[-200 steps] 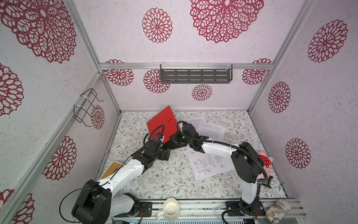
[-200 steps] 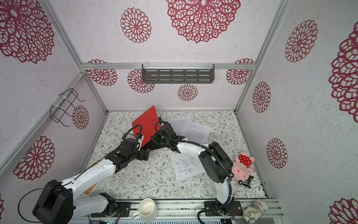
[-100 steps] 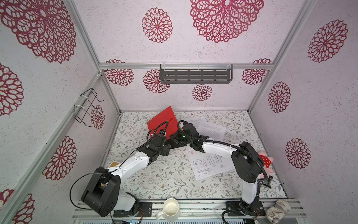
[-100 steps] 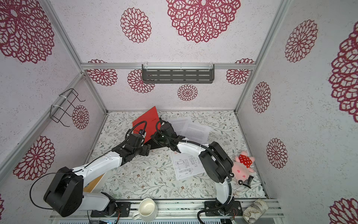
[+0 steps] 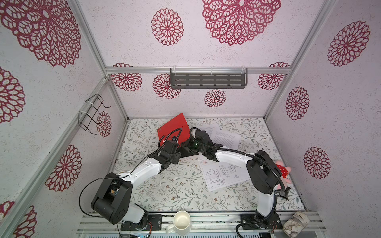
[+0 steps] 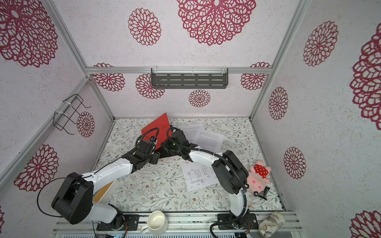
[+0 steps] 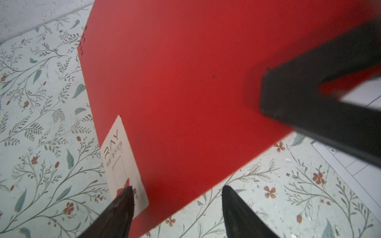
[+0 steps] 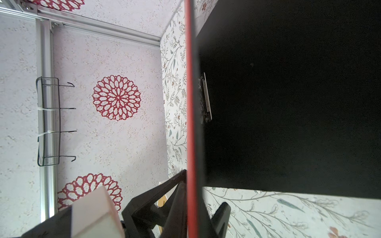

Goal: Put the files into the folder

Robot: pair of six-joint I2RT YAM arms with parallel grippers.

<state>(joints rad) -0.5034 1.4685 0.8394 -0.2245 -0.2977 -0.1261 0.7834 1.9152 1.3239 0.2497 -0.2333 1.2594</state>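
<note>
Starting at the left: left gripper (image 7: 177,188), fingers spread, straddling the lower edge of the folder (image 7: 185,82) close by its white label (image 7: 121,160); no pinch made there yet. Seems to hover just off the red cover rather than press on it, though hard to tell contact from so close a wrist view.

Next, the folder itself: lies toward the back of the table (image 5: 165,195), left of the middle, red cover tilted up, black inside and metal clip (image 8: 206,99) bared. Stands open only through the right gripper (image 8: 203,195), pressed together on the cover's thin edge.

Further right: two text sheets (image 5: 224,138), flat and overlapping, just beside the folder; drawing sheet (image 5: 222,175) nearer the front, partly hidden under the right arm in both top views. None inside the folder.

Plenty to go wrong from here. Could shove the cover sideways instead of catching it, by closing the left fingers off-line, and so twist it out of the right pinch. Could drop the cover shut over the bare black inside, by letting go on the right before a firm hold on the left. Might crease the cover, or drag the whole folder into the text sheets, by pulling both ways at once. Might also scuff or fold the drawing sheet, by sweeping the right arm back low.
</note>
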